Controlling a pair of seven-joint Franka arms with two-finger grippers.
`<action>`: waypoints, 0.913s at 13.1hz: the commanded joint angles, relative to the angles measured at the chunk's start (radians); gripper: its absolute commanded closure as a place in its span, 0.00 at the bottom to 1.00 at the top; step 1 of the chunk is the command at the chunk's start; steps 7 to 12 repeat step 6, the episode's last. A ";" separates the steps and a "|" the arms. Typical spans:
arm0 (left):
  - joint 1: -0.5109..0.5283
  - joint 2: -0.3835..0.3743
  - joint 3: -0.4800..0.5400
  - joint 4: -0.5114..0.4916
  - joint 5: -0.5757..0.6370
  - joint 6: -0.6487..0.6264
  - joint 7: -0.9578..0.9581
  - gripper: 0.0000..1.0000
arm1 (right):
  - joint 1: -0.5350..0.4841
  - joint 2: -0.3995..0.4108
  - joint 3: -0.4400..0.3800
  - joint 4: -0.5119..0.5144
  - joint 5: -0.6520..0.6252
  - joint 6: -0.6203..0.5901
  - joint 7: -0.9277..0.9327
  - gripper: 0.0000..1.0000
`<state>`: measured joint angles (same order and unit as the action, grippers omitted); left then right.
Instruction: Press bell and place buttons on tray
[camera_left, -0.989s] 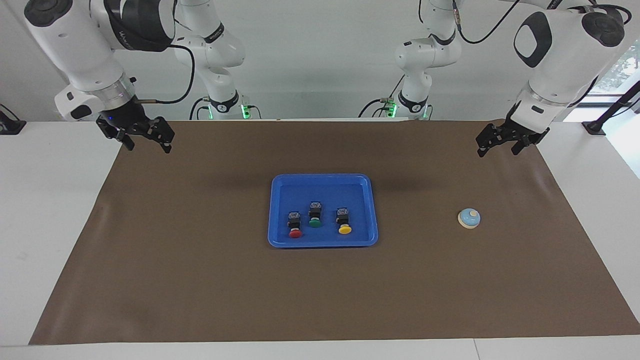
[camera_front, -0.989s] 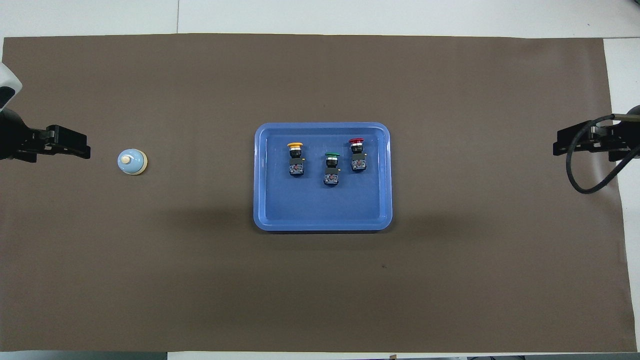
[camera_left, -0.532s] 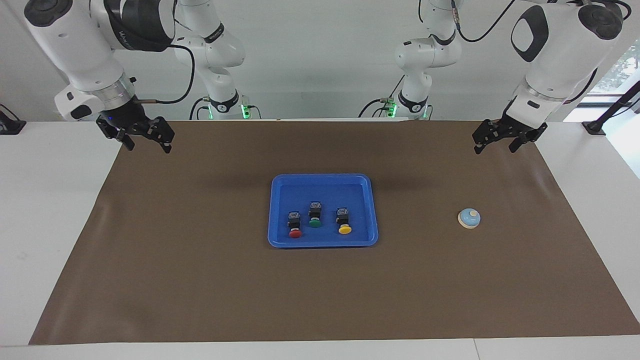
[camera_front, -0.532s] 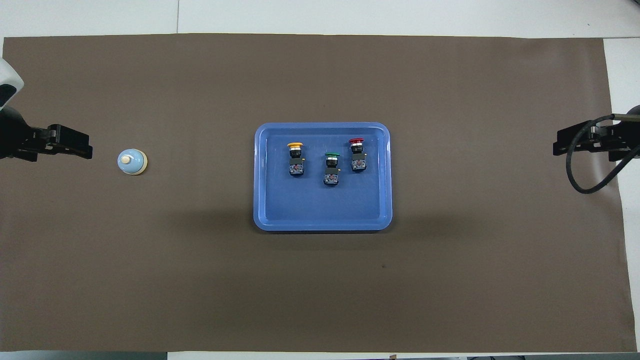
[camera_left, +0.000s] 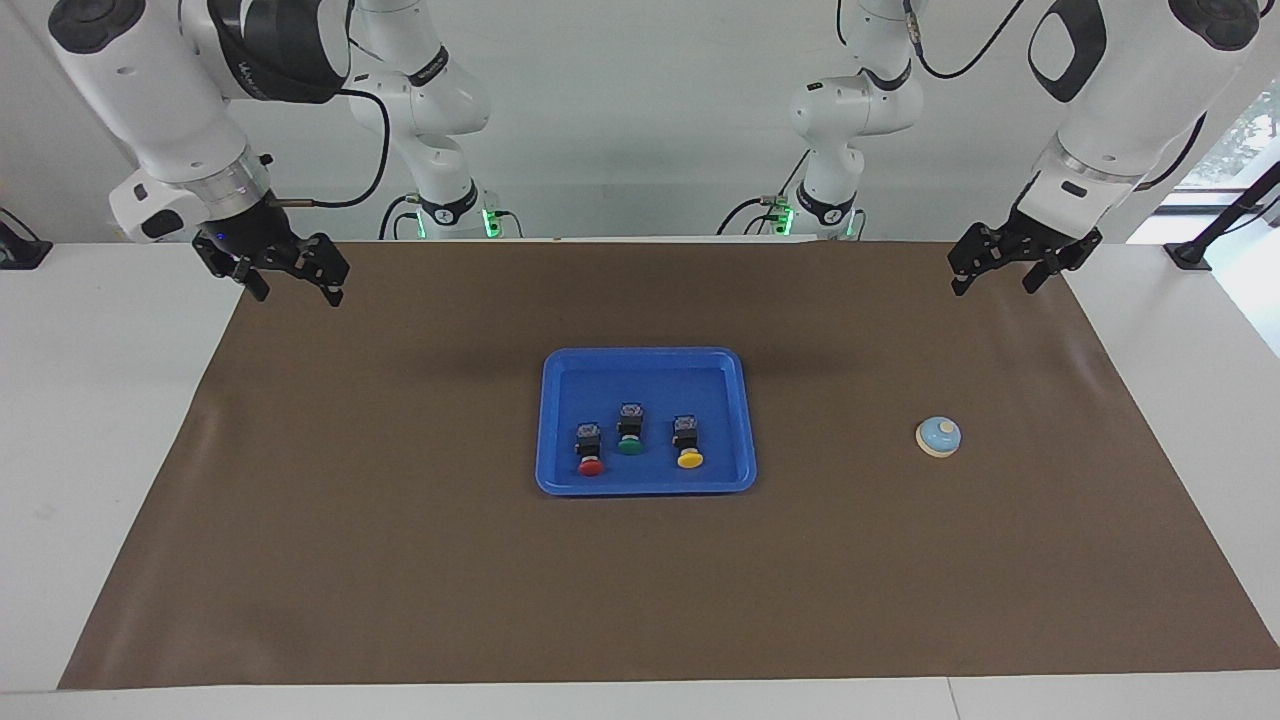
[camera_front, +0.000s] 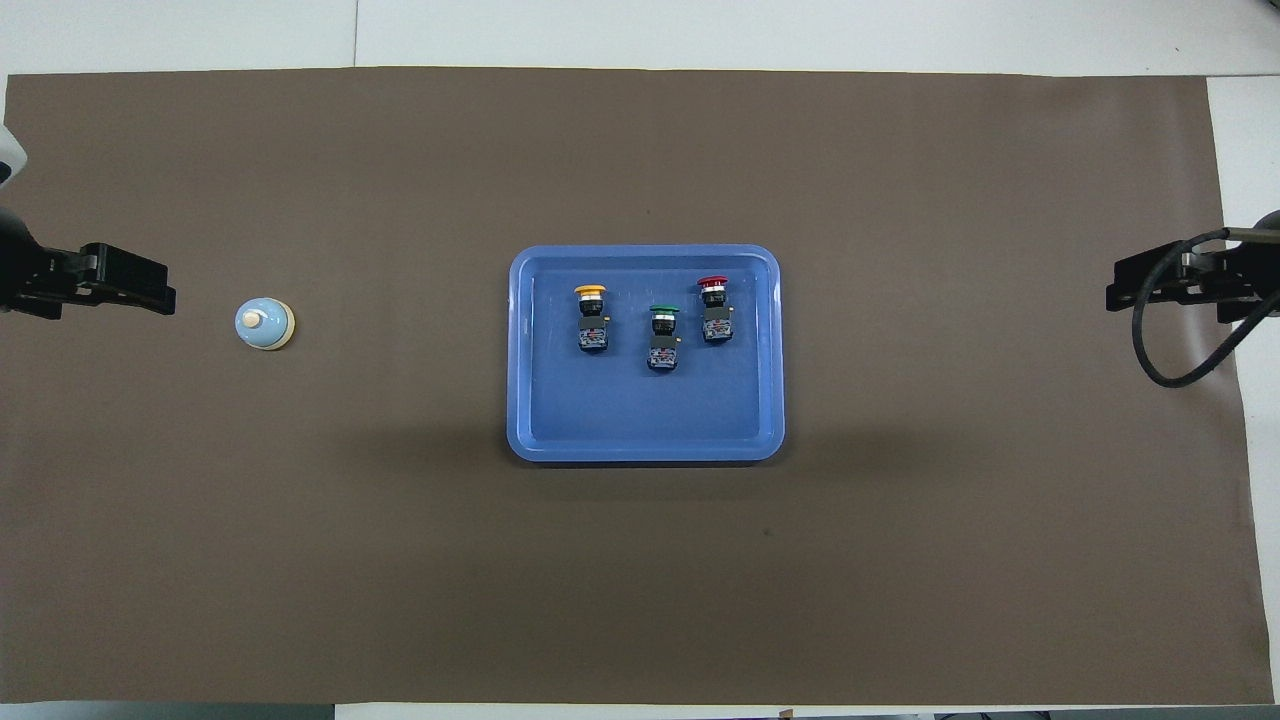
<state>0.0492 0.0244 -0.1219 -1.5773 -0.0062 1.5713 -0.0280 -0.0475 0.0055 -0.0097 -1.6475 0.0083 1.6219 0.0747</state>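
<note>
The blue tray (camera_left: 646, 362) (camera_front: 645, 452) lies mid-mat. Three buttons lie inside it on their sides: red (camera_left: 590, 452) (camera_front: 714, 310), green (camera_left: 629, 434) (camera_front: 663, 335) and yellow (camera_left: 687, 444) (camera_front: 591, 316). The light blue bell (camera_left: 938, 437) (camera_front: 264, 324) stands alone on the mat toward the left arm's end. My left gripper (camera_left: 994, 288) (camera_front: 150, 290) hangs open and empty above the mat's corner at that end, well clear of the bell. My right gripper (camera_left: 298, 295) (camera_front: 1125, 290) waits open and empty over the mat's corner at the right arm's end.
A brown mat (camera_left: 400, 560) (camera_front: 400, 560) covers most of the white table (camera_left: 100, 420). A black cable (camera_front: 1165, 375) loops down from the right arm's wrist.
The left gripper has risen a little and drawn back toward its base. The right arm, buttons, tray and bell have not moved.
</note>
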 joint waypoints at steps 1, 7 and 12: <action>-0.011 0.003 0.010 0.005 -0.005 -0.008 0.002 0.00 | -0.009 -0.021 0.007 -0.025 0.009 0.007 -0.009 0.00; -0.011 0.003 0.010 0.005 -0.009 0.000 -0.001 0.00 | -0.011 -0.021 0.007 -0.025 0.009 0.009 -0.009 0.00; -0.011 0.003 0.010 0.005 -0.009 0.000 -0.001 0.00 | -0.011 -0.021 0.007 -0.025 0.009 0.009 -0.009 0.00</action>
